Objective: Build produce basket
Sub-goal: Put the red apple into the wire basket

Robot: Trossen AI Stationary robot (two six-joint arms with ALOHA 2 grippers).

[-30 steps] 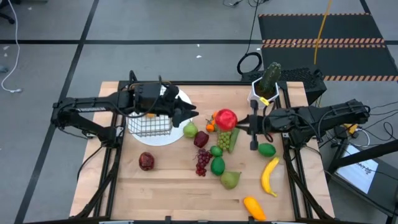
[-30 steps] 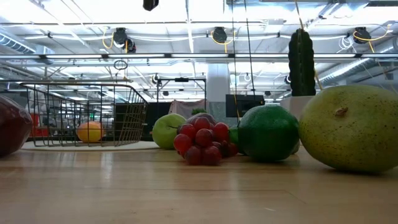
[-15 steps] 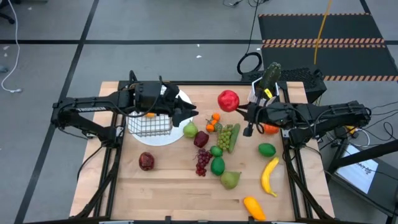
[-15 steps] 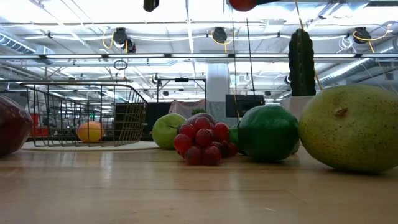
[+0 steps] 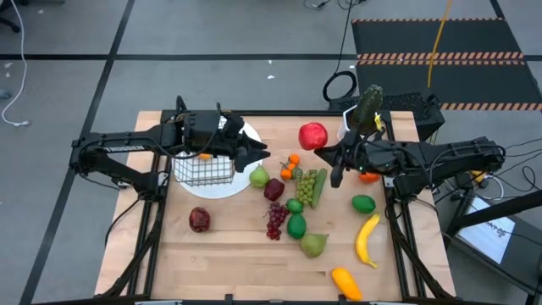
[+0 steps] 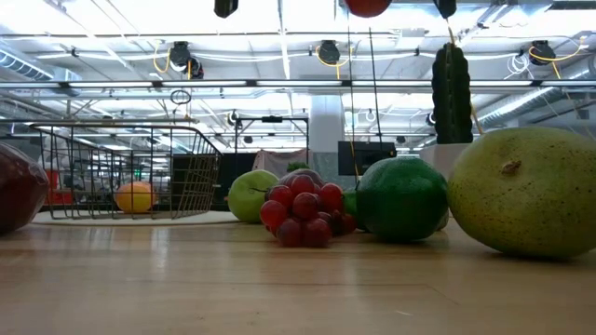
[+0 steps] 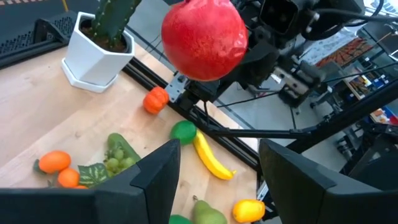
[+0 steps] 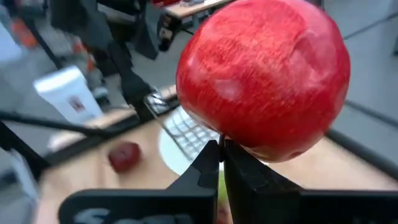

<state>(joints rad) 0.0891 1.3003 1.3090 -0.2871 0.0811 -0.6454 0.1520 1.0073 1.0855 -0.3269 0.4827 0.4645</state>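
The red apple (image 5: 312,135) is up in the air over the table's far middle, held by my right gripper (image 5: 327,151). It also fills the right wrist view as the apple (image 8: 264,78) and shows at the top of the low view (image 6: 366,6). The wire basket (image 5: 203,169) stands on the round white plate (image 5: 233,185) with a small orange (image 6: 136,196) inside. My left gripper (image 5: 257,155) hovers open at the basket's right side and touches nothing. More produce lies at mid-table. My right gripper is shut at the apple's near underside (image 8: 239,146), its two fingertips (image 8: 208,163) closed almost together. What small part lies between them is hidden by the apple. The fingers reach in from the table's right, about level. The apple is lifted clear, sitting just past the fingertips.
On the wood lie green grapes (image 5: 306,186), purple grapes (image 5: 276,220), limes (image 5: 295,225), a pear (image 5: 314,245), a banana (image 5: 367,240), a dark red apple (image 5: 199,219) and small oranges (image 5: 292,161). A cactus in a white pot (image 5: 360,114) stands at the far right.
My right gripper has carried the red apple from above the produce toward the far edge. The apple is still lifted clear of the table. My left arm, the basket and the other produce have kept still.
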